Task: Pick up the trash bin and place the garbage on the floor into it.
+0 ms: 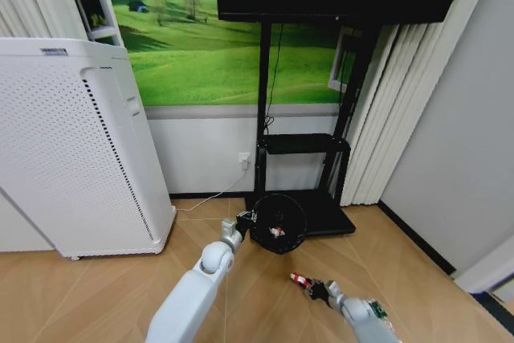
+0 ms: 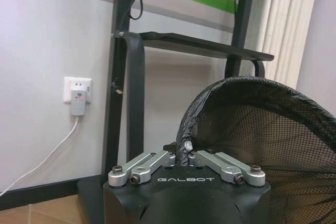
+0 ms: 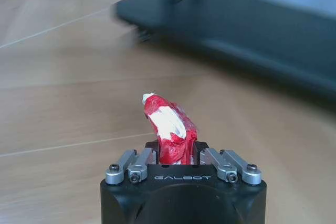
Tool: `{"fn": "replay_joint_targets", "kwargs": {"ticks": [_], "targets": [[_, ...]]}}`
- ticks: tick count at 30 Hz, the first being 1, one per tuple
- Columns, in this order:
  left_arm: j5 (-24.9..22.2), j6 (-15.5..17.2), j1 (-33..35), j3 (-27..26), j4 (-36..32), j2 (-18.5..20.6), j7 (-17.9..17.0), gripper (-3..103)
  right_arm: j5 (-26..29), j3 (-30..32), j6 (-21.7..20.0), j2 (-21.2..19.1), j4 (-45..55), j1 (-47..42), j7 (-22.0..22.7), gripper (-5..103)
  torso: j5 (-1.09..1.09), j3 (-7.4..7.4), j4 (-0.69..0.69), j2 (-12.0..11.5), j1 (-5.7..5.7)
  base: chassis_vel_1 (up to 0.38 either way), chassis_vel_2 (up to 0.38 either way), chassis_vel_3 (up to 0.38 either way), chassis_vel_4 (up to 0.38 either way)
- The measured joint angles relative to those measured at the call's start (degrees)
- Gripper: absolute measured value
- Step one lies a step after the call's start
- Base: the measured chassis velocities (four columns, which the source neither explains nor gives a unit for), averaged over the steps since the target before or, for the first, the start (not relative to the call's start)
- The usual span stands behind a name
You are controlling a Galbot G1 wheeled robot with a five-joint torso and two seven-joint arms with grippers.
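My left gripper (image 1: 249,218) is shut on the rim of the trash bin (image 1: 278,223), a round black mesh bin held tilted with its mouth toward me. A red-and-white piece of garbage (image 1: 276,232) lies inside it. In the left wrist view the mesh rim (image 2: 185,148) sits pinched between the fingers. My right gripper (image 1: 309,284) is shut on a crumpled red-and-white wrapper (image 3: 169,129), held low over the wooden floor (image 1: 265,295), a little to the right of and nearer to me than the bin.
A tall white perforated appliance (image 1: 76,150) stands to the left. The black TV stand (image 1: 301,144) and its flat base (image 1: 328,213) sit right behind the bin. A white cable (image 1: 210,198) runs from a wall socket. Pale curtains (image 1: 393,110) hang at the right.
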Motion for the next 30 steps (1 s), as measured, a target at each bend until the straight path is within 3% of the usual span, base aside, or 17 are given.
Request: {"fn": "replay_joint_targets", "kwargs": {"ticks": [1,3,4,6,9,14,17,20,22,23,26,30], "targets": [[0.1,0.0,0.1,-0.4,0.2,0.0,-0.2,4,5.7,1.4,-0.3,-3.2,4.9,-3.0,1.4,31,-0.01,0.00,-0.03,0.0,0.00,0.000,0.000,0.000,0.000],[0.1,0.0,0.1,-0.6,0.3,0.1,-0.2,4,6.9,2.1,0.2,-4.3,5.9,-3.8,1.9,31,-0.03,0.00,-0.03,0.0,0.00,0.000,0.000,0.000,0.000],[0.4,-0.2,0.2,-1.0,0.5,0.6,-0.1,4,9.5,3.9,2.0,-7.7,7.0,-5.6,3.2,31,0.00,0.00,-0.01,0.0,0.00,0.000,0.000,0.000,0.000],[0.6,-0.2,0.2,-1.2,0.6,0.8,-0.1,4,10.7,4.5,2.7,-9.2,6.8,-6.1,3.9,31,-0.01,0.00,-0.03,0.0,0.00,0.000,0.000,0.000,0.000],[0.3,-0.2,-0.5,-1.5,1.2,0.5,0.0,4,17.1,8.7,5.3,-15.3,4.6,-6.8,5.9,31,0.00,0.00,-0.04,0.0,0.00,0.000,0.000,0.000,0.000],[0.6,-0.2,-0.8,-1.8,2.4,-0.3,0.0,4,20.7,16.6,2.2,-16.4,13.0,-8.2,5.8,31,0.01,0.00,0.00,0.0,0.00,0.000,0.000,0.000,0.000],[1.6,-0.4,-0.9,-1.8,4.3,-0.7,0.1,4,25.8,24.9,-2.7,-17.2,30.1,-12.7,5.4,31,-0.02,0.00,0.00,0.0,0.00,0.000,0.000,0.000,0.000],[1.9,-0.4,-1.1,-1.5,4.9,-0.8,0.2,4,27.2,26.9,-4.2,-17.1,35.2,-14.1,5.4,31,-0.03,0.00,0.00,0.0,0.00,0.000,0.000,0.000,0.000],[2.2,-0.5,-1.7,-0.6,5.7,-1.4,0.2,4,29.9,29.7,-7.7,-15.8,45.4,-17.1,4.8,31,-0.03,0.00,-0.02,0.0,0.00,0.000,0.000,0.000,0.000],[2.2,-0.5,-1.7,-0.6,5.7,-1.4,0.2,4,29.9,29.7,-7.7,-15.8,45.4,-17.1,4.8,31,-0.03,0.00,-0.02,0.0,0.00,0.000,0.000,0.000,0.000],[2.9,-0.7,-2.5,1.0,7.1,-3.0,0.3,4,31.2,29.2,-11.2,-12.4,60.1,-21.8,4.3,31,-0.04,0.00,-0.02,0.0,-0.01,0.000,0.000,0.000,0.000],[3.2,-0.7,-2.9,2.3,7.8,-3.9,0.3,4,30.0,25.6,-12.1,-10.4,65.4,-23.4,4.6,31,-0.03,0.00,-0.03,0.0,-0.01,0.000,0.000,0.000,0.000]]}}
